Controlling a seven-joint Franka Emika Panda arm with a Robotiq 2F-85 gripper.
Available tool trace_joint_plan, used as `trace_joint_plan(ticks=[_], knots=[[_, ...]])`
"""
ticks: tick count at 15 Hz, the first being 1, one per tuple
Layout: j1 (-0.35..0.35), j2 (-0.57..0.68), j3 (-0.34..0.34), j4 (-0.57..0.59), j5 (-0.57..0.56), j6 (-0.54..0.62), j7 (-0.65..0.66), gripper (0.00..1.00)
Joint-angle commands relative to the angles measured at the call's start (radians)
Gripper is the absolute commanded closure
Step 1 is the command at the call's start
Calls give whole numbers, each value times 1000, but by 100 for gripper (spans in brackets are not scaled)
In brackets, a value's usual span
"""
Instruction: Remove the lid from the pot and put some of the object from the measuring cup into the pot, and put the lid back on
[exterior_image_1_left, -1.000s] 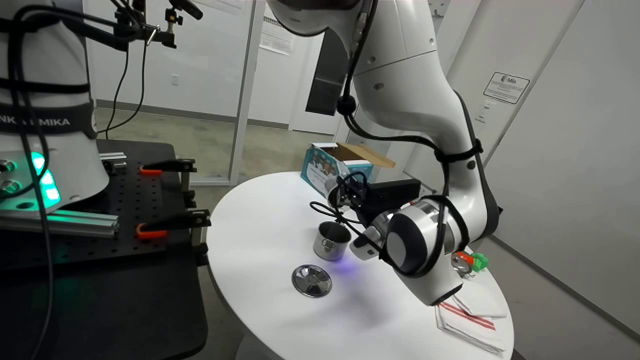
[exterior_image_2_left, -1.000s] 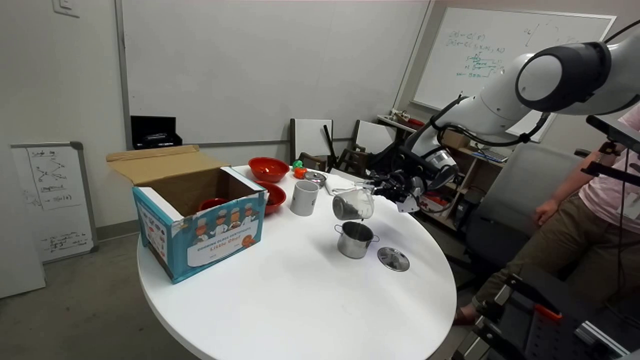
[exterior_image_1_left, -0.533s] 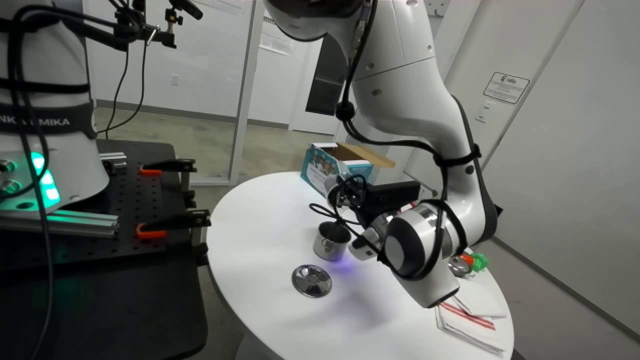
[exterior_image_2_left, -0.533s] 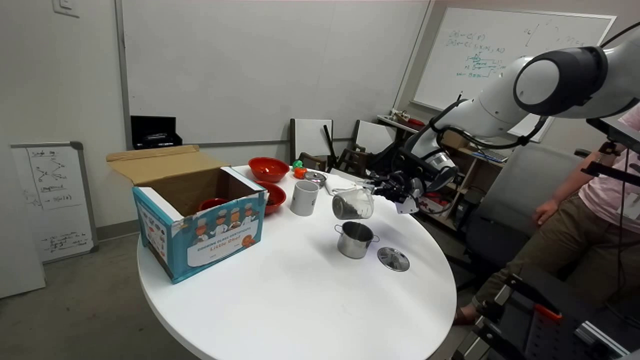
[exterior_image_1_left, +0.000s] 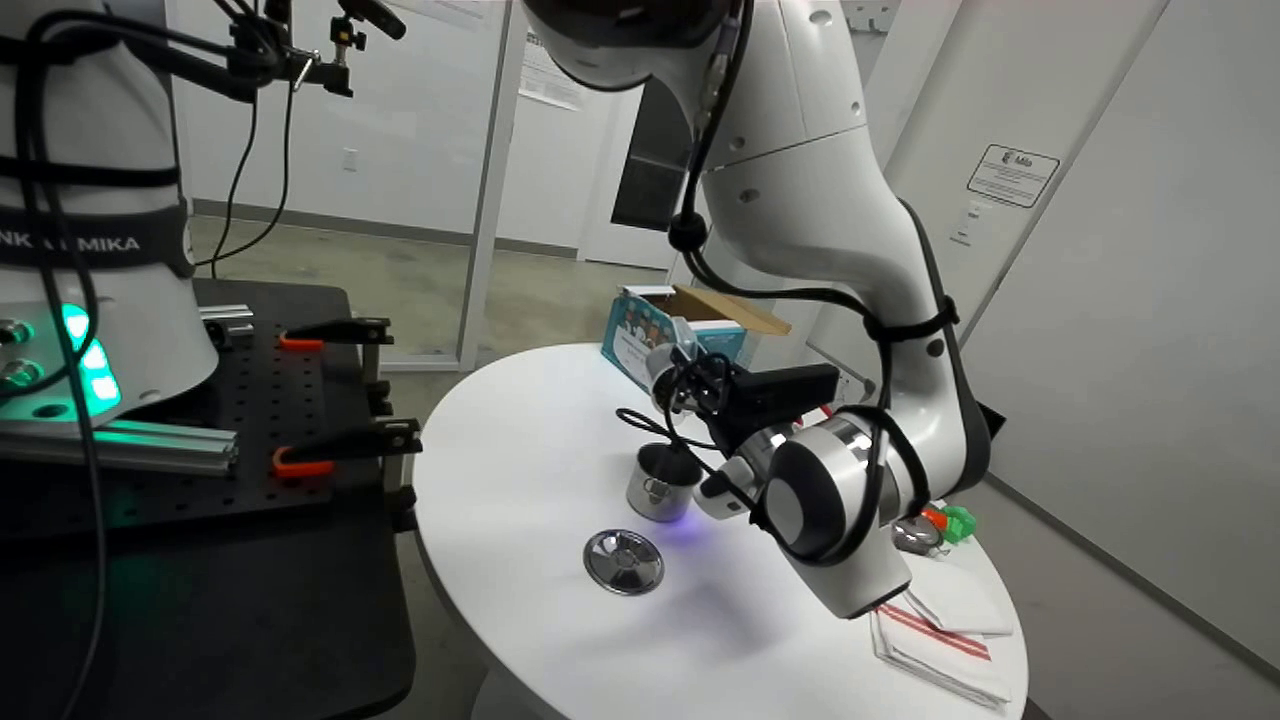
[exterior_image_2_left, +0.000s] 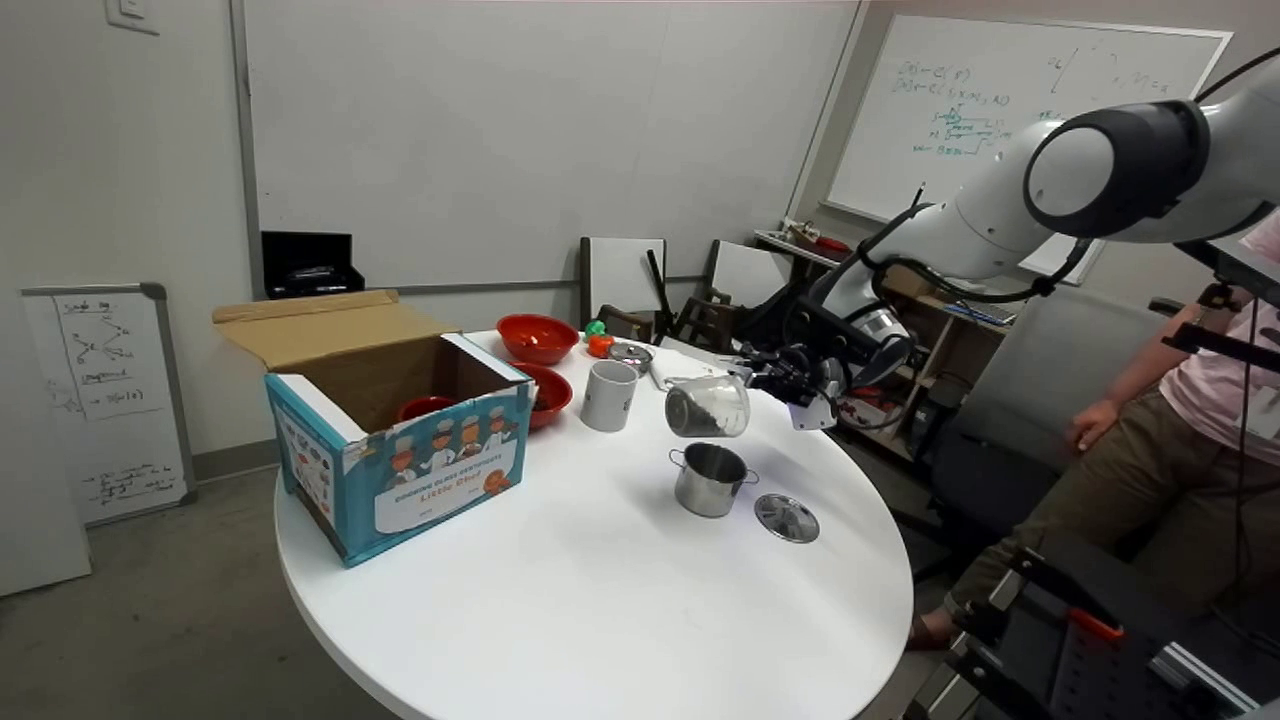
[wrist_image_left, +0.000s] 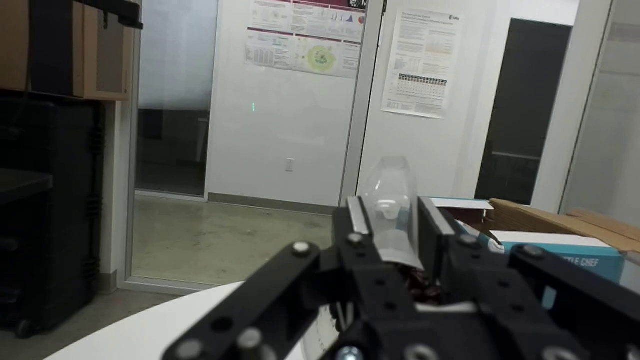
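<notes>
My gripper (exterior_image_2_left: 750, 372) is shut on the handle of the clear measuring cup (exterior_image_2_left: 722, 405). The cup is tilted on its side just above the pot, with dark pieces inside. In the wrist view the clear handle (wrist_image_left: 392, 200) stands between the fingers (wrist_image_left: 392, 217). The small silver pot (exterior_image_2_left: 706, 490) stands upright and uncovered on the table; it also shows in an exterior view (exterior_image_1_left: 662, 492). Its inside is dark, so I cannot tell what it holds. The silver lid (exterior_image_2_left: 787, 518) lies flat beside the pot, also seen in an exterior view (exterior_image_1_left: 624, 562).
A teal cardboard box (exterior_image_2_left: 440, 480) stands open near the table edge. Red bowls (exterior_image_2_left: 537, 338) and a white mug (exterior_image_2_left: 608, 397) stand behind the pot. Orange and green toy vegetables (exterior_image_2_left: 600, 344), another grey lidded pot (exterior_image_2_left: 631, 356) and folded white cloths (exterior_image_1_left: 945, 640) lie farther back.
The arm's upper links have lowered slightly and the cup has shifted a little in its tilt. Small dark bits visible below the cup one second ago no longer show. Pot and lid have not moved.
</notes>
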Motion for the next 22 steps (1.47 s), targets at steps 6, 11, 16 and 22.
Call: trace_joint_plan(ticks=[6,11,16,22], knots=[[-19,49,6,69,28,-87,31,93],[-26,62,10,86,33,-109,30,93],[-34,75,12,89,50,-137,30,93],[-37,95,13,99,66,-155,32,93]])
